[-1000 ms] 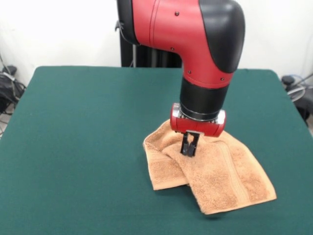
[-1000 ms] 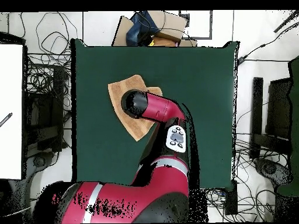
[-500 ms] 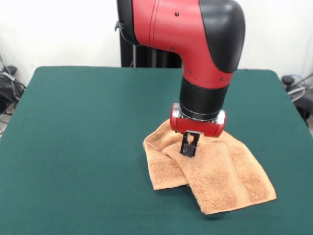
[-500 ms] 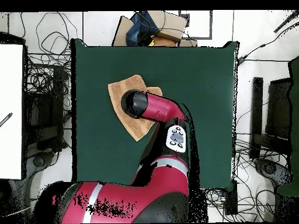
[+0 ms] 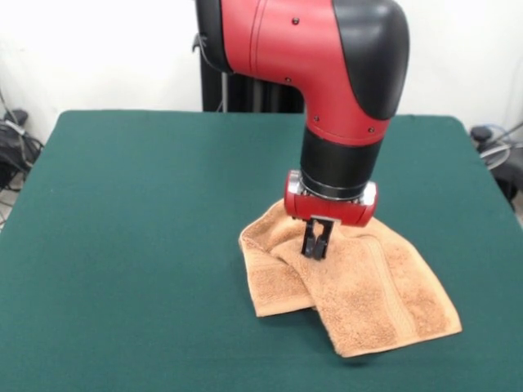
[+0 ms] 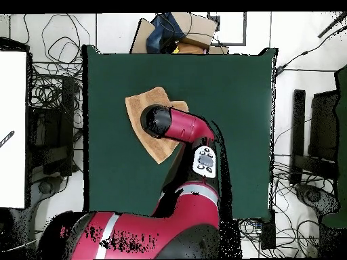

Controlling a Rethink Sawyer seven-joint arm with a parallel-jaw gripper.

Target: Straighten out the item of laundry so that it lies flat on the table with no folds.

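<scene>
The item of laundry [image 5: 368,286] is a light orange-tan terry towel lying crumpled on the green table [image 5: 147,212], right of centre. One flap is folded over at its left side, and a woven band runs down its right half. My gripper [image 5: 315,253] points straight down onto the raised fold near the towel's upper middle. Its narrow fingers are pressed together and touch that ridge of cloth. In the overhead view the towel [image 6: 141,106] shows partly from under the arm, which hides the gripper there.
The table's [image 6: 230,101] green surface spreads wide on every side of the towel. Cables and boxes lie on the floor beyond the table's edges. The arm's thick red and black wrist [image 5: 339,155] stands directly above the towel.
The wrist and gripper have hardly moved. The towel's outline looks the same.
</scene>
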